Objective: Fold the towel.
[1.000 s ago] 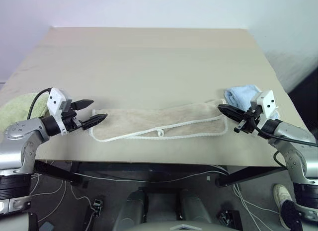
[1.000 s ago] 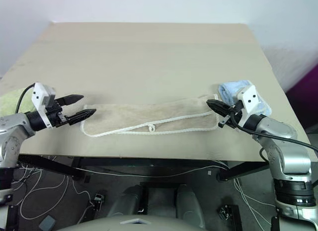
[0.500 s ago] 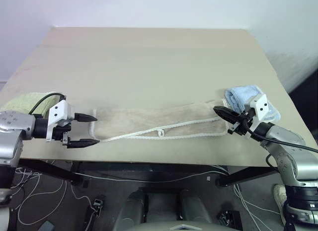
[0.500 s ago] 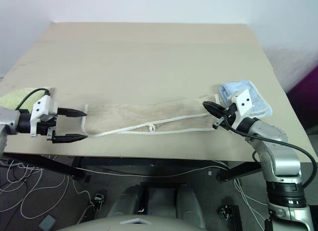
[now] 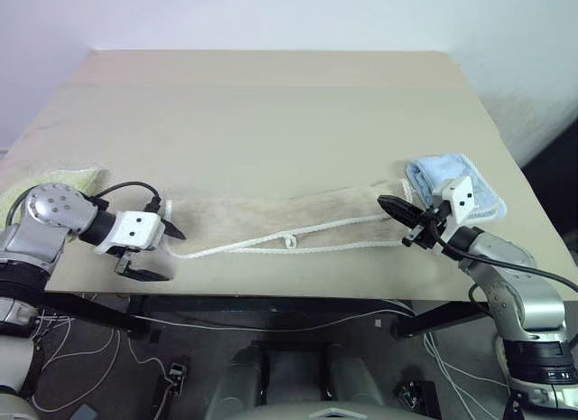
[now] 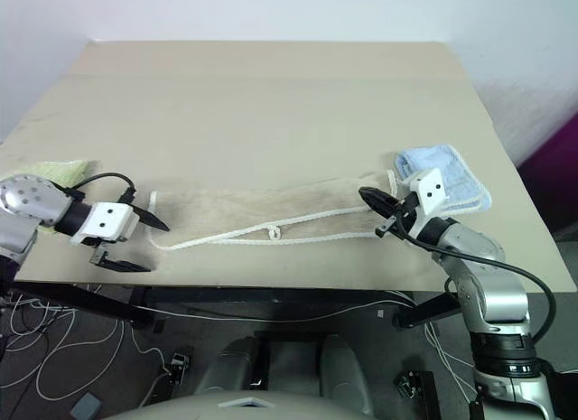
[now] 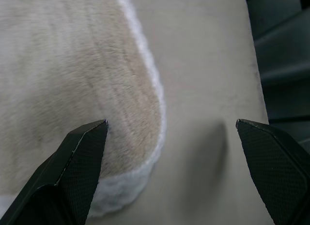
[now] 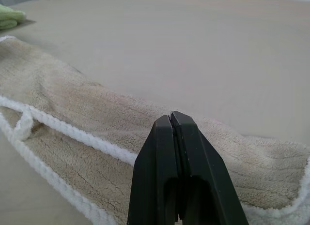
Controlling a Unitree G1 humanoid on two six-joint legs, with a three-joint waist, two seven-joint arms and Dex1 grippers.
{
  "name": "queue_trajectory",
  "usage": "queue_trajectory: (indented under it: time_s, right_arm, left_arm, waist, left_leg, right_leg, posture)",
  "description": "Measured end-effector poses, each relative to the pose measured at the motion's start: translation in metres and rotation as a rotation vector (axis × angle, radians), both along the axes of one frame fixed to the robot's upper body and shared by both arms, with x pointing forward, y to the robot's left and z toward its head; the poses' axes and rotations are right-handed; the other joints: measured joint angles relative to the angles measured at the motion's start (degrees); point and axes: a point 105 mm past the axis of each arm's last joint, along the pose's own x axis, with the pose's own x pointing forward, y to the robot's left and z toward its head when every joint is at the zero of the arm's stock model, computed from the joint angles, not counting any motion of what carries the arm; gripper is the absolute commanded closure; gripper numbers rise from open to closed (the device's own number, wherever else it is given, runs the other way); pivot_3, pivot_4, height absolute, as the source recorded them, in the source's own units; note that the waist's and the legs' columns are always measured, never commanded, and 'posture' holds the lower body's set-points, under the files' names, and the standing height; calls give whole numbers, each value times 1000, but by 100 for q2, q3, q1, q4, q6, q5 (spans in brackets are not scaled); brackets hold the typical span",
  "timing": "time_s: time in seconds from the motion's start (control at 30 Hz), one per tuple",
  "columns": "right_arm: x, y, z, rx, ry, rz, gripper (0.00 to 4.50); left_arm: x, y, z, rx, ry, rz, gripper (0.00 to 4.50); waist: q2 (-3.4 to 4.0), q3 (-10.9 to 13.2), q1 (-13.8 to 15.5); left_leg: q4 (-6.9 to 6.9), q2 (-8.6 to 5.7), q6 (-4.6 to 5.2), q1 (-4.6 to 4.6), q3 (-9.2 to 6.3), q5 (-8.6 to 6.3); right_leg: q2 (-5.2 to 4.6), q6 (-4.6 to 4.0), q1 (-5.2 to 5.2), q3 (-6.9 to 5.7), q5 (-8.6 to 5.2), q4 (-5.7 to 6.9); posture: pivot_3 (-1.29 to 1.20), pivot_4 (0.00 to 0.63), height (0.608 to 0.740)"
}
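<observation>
Towel [image 5: 289, 219] between left tool [image 5: 158, 252], spread, and right tool [image 5: 390, 206], shut

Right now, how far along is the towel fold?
Done: the towel lies stretched lengthwise near the table's front edge, but no end-to-end fold is visible. In hand: the left gripper is open at the towel's left corner, one finger over the cloth, the other off it; the right gripper is shut above the right end, apparently holding nothing. Left: grasp both ends and fold.

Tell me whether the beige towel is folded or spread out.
Folded lengthwise: the towel lies as a long narrow strip, its white corded edge doubled along the near side.
</observation>
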Motion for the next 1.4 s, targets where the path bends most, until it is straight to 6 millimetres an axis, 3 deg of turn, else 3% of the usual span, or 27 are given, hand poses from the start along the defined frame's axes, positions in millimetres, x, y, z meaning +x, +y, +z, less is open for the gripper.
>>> queue_trajectory:
  time_s: [0.03, 0.43, 0.63, 0.73, 0.93, 1.17, 1.4]
  right_arm:
    - [0, 0, -1, -1, 2, -4, 4500]
    - [-6, -1, -10, 8, 24, -20, 4500]
    - [-9, -1, -10, 5, 23, -24, 4500]
    - [-8, 0, -9, 4, 20, -21, 4500]
    - [-1, 4, 8, -38, -42, 12, 4500]
    - [7, -1, 13, -93, -57, 38, 4500]
    - [8, 7, 10, -109, -58, 71, 4500]
  left_arm:
    - [1, -1, -2, 3, -2, -7, 615]
    - [17, -7, -5, -56, -48, 33, 4450]
    - [23, -8, -2, -160, -41, 124, 4487]
    - [29, -9, 9, -251, -54, 200, 4487]
    - [32, -9, 28, -389, -64, 301, 4487]
    - [11, -1, 12, -354, -11, 319, 4487]
    - [0, -5, 6, -318, 9, 278, 4487]
  waist:
    - [0, 0, 1]
    - [12, -3, 16]
    - [11, -2, 14]
    - [11, -1, 5]
    - [13, 0, -26]
    - [13, 0, -2]
    - [14, 1, 2]
  left_leg:
    - [1, 0, 0, 0, 0, 0]
    - [17, -5, 3, 8, -7, 0]
    - [18, -4, 3, 6, -8, 0]
    - [18, -4, 3, 5, -8, 0]
    - [15, -1, 3, 5, -7, 0]
    - [15, 1, 3, 5, -6, 0]
    - [13, 0, 2, 4, -5, 0]
  right_leg:
    - [2, 0, 1, -1, 0, 1]
    - [6, 3, 19, -13, -1, 9]
    - [7, 3, 17, -13, -1, 11]
    - [7, 3, 15, -13, -1, 11]
    - [8, 3, 9, -9, -1, 13]
    - [1, 3, 10, -8, -1, 11]
    - [-2, 3, 8, -6, -1, 10]
  posture:
    - [0, 150, 740]
    - [0, 150, 740]
    - [0, 150, 740]
    - [0, 150, 740]
    - [0, 150, 740]
    - [0, 150, 740]
    - [0, 150, 740]
